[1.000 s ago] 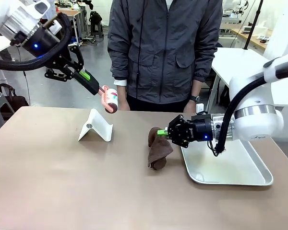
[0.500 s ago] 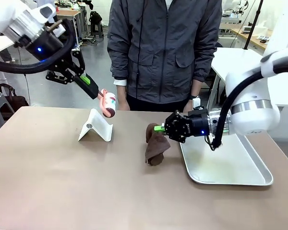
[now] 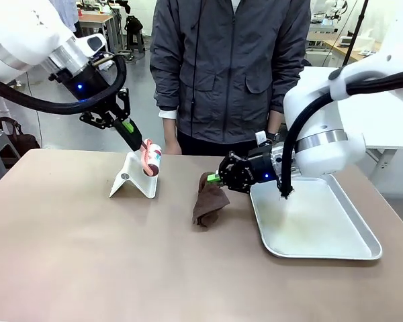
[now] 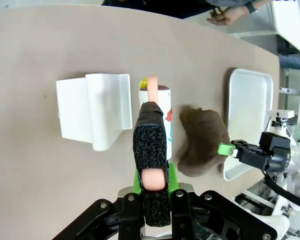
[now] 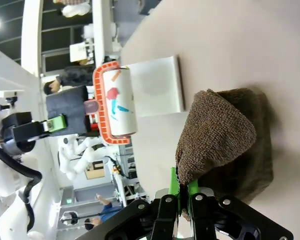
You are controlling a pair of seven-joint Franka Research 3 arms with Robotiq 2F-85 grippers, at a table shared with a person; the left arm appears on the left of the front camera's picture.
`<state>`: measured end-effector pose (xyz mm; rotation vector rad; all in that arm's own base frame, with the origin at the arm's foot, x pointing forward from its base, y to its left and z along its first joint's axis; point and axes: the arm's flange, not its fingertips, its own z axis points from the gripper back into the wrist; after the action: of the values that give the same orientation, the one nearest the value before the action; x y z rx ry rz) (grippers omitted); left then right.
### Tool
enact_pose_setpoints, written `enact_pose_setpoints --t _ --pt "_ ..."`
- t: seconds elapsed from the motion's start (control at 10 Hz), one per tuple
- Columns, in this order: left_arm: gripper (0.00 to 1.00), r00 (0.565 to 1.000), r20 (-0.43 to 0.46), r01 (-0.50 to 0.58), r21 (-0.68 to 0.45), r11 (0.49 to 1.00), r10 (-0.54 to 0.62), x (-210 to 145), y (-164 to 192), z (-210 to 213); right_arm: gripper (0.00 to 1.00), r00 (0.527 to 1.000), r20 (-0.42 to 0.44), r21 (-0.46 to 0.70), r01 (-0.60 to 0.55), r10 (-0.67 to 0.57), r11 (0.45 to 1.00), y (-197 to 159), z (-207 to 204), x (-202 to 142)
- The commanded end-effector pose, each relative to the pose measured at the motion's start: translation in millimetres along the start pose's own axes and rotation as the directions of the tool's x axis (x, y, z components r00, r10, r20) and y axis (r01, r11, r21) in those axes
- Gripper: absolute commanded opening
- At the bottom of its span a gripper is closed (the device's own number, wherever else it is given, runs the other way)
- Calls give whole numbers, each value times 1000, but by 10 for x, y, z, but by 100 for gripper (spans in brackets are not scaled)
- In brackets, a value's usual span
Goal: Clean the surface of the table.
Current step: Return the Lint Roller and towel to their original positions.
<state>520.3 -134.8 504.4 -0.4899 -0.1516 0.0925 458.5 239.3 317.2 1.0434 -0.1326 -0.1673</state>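
Observation:
The brownish table (image 3: 87, 255) holds a crumpled brown cloth (image 3: 207, 199), pinched at its top corner by my right gripper (image 3: 218, 178), which is shut; the rest of the cloth drapes onto the tabletop. The right wrist view shows the cloth (image 5: 225, 145) bunched above my right gripper (image 5: 182, 192). Further left, my left gripper (image 3: 136, 137) is shut on the pink handle of a lint roller (image 3: 152, 159). The roller's head hangs just over a white folded stand (image 3: 134, 178). From the left wrist, the roller (image 4: 157, 100) sits beyond my left gripper (image 4: 152, 165), between the stand (image 4: 92, 107) and the cloth (image 4: 200, 142).
A shiny metal tray (image 3: 316, 218) lies on the table's right side, just right of the cloth. A person in a grey jacket (image 3: 232, 67) stands at the far edge, with a hand (image 3: 267, 149) near my right arm. The near half of the table is bare.
My left gripper has come down and to the right, bringing the roller close over the white stand. My right gripper has moved left, dragging the cloth away from the tray.

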Motion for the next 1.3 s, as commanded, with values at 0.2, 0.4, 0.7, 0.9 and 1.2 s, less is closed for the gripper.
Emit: enact_pose_setpoints --t 0.2,0.4,0.7,0.9,1.2 --pt "20 997 -40 -68 23 997 69 227 -160 -208 7 998 -28 -52 46 -48 998 40 -119 93" --pt "20 993 -30 -110 65 992 112 311 -197 -346 7 998 -47 -40 49 -51 998 21 -142 101" --pt "20 995 -5 -98 77 992 99 379 -118 -442 7 997 -45 -33 57 -58 998 -23 -141 95" --pt "20 999 -9 -49 40 998 50 381 21 -564 7 996 -42 -32 73 -74 997 -34 -161 102" --pt "20 1000 -23 -1 37 999 2 316 240 -698 7 994 -58 -31 89 -90 996 -57 -190 129"
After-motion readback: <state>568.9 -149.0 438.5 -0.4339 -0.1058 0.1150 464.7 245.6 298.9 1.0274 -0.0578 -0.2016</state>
